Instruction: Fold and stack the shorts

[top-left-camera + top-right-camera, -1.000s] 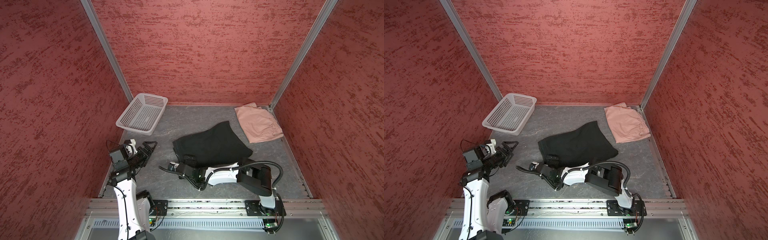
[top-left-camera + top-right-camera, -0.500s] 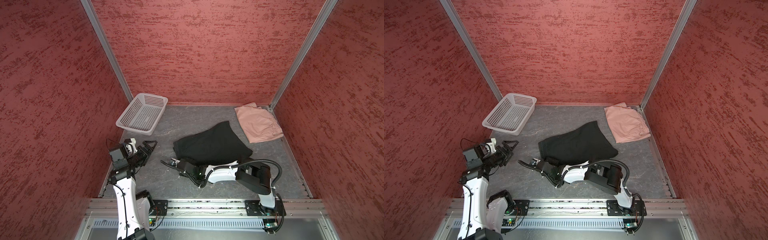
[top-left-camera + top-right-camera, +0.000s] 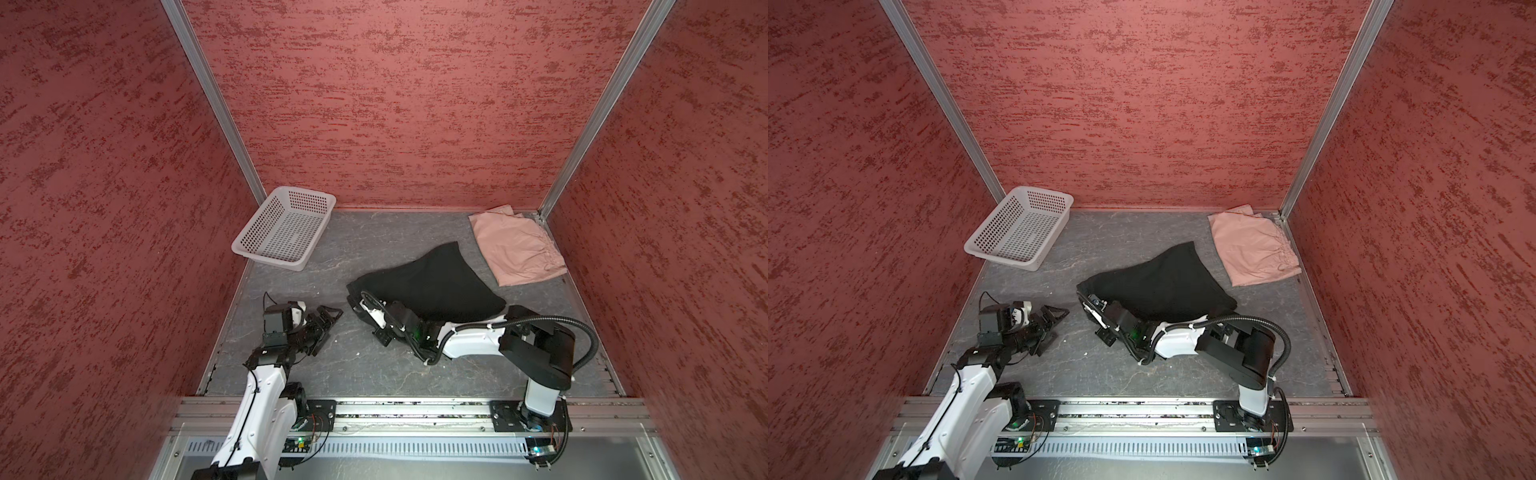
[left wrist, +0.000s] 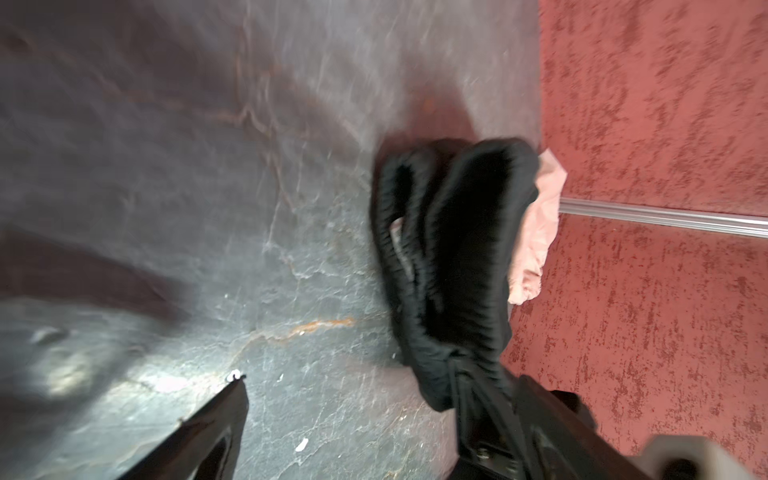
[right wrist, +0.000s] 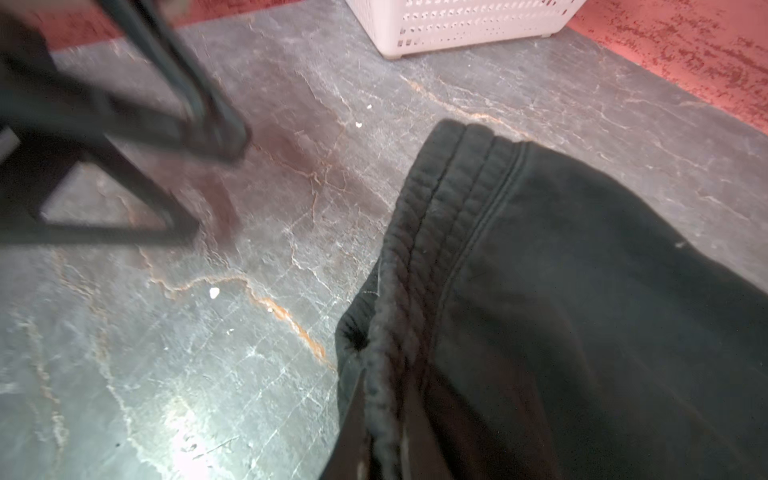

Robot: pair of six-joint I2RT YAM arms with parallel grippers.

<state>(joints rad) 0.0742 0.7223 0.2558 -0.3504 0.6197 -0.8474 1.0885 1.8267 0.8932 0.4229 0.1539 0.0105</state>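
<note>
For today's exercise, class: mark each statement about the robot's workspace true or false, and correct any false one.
1. The pink shorts are inside the white basket. False: the pink shorts lie on the table near the far right corner, away from the white basket.
2. The right claw is shut on the waistband of the black shorts. True.
3. The left claw is open and holds nothing. True.
4. The black shorts are stacked on the pink shorts. False: in both top views the two pairs lie side by side with bare table between them.
</note>
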